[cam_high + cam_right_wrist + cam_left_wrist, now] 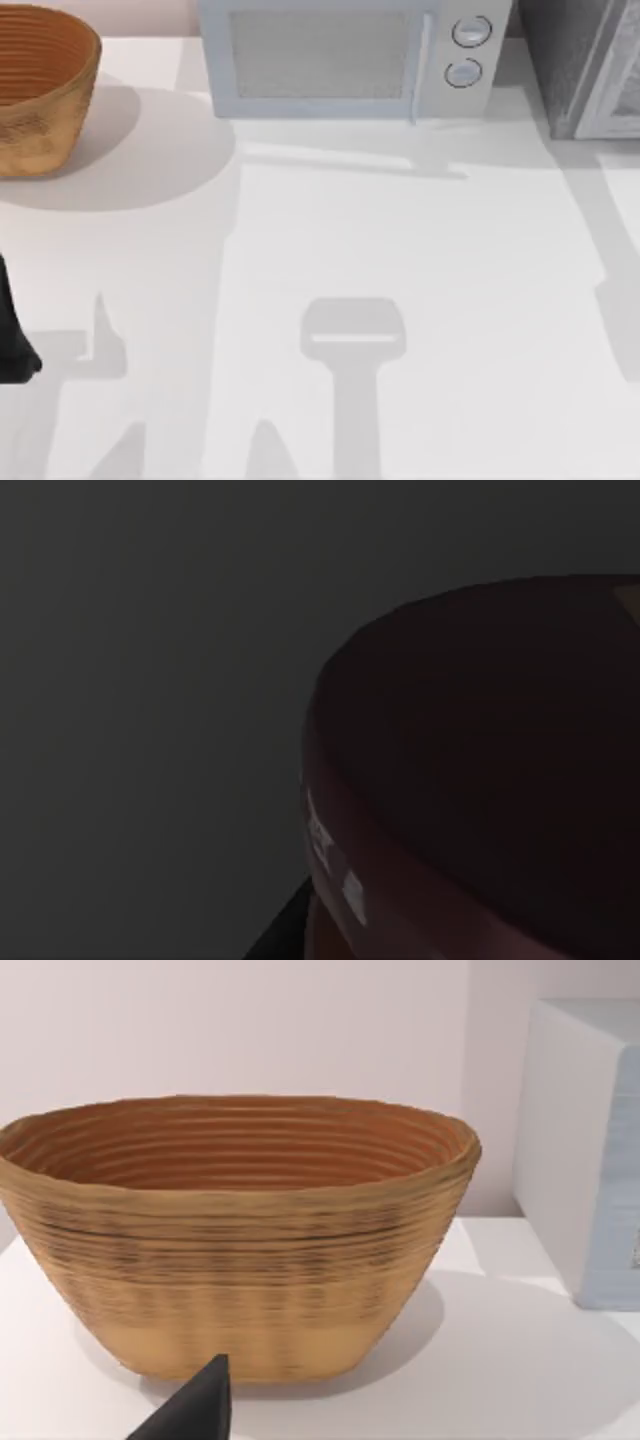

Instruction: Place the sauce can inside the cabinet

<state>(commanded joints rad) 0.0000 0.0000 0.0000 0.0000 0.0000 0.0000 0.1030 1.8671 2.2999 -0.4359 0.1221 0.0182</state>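
The cabinet [566, 62] is a dark grey speckled box at the far right corner of the table, cut off by the picture's edge. Its pale grey framed door panel [618, 82] shows beside the speckled side. The right wrist view is dark. The sauce can shows up close there. My left arm [14, 340] is parked at the left edge of the table. In the left wrist view, one black tip of the left gripper [195, 1410] points toward a basket.
A woven brown basket [40, 85] [240, 1230] stands at the far left. A white microwave [340, 55] with two round knobs sits at the back middle, left of the cabinet. Arm shadows lie across the white tabletop [400, 250].
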